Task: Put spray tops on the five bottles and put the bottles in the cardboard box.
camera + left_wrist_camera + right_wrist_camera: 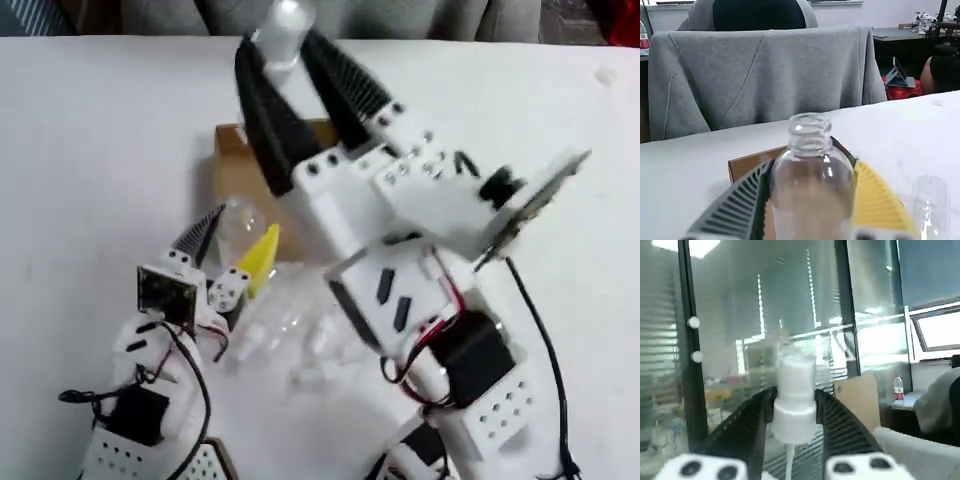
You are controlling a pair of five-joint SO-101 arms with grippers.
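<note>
Separately gripped: one bottle, one spray top

We find the left gripper clamped on a clear bottle, with the grey finger on one side and the yellow finger on the other. The bottle stands upright between them with its neck bare, just in front of the cardboard box on the white table. The right gripper is lifted off the table and pinches a white spray top between its black fingers.

We count one box, several spray tops, one gripped bottle and a second bottle lying on the table near the yellow finger. More clear plastic lies between the two arms, but we cannot tell how many pieces.

The right arm covers much of the box. The gripped bottle's lower part is cut off in the left wrist view. The spray top's thin tube runs out of the right wrist view.
</note>
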